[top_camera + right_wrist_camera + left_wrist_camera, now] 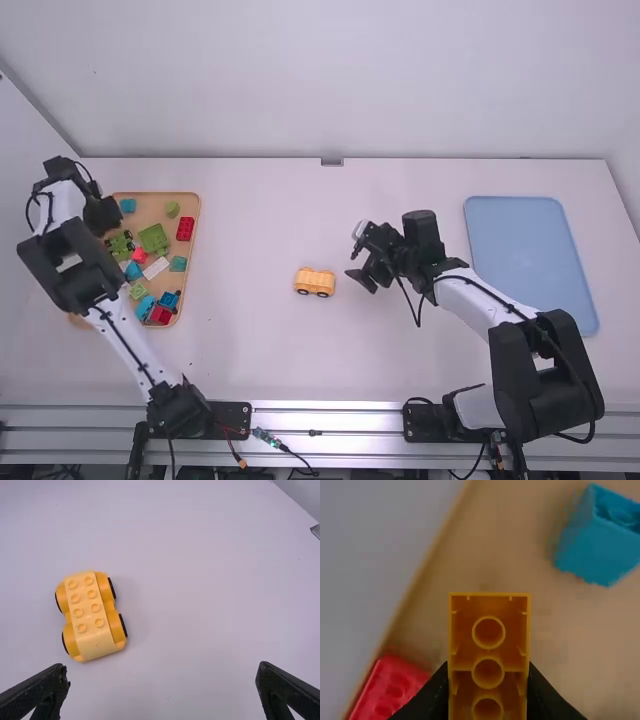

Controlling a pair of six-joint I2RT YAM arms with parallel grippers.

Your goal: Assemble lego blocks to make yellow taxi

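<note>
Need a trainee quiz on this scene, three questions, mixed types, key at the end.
1. Short answer: what is the left gripper holding between its fingers?
2. True or false: the right gripper is shut on the yellow plastic car base with black-rimmed wheels.
3. Fill in the blank: in the high view, the tan tray of loose coloured bricks lies on the ____ side of the table.

Key: 1. An orange-yellow plastic brick, its tubed underside showing. 2. False; its fingers are open and the base stands on the table. 3. Left.
</note>
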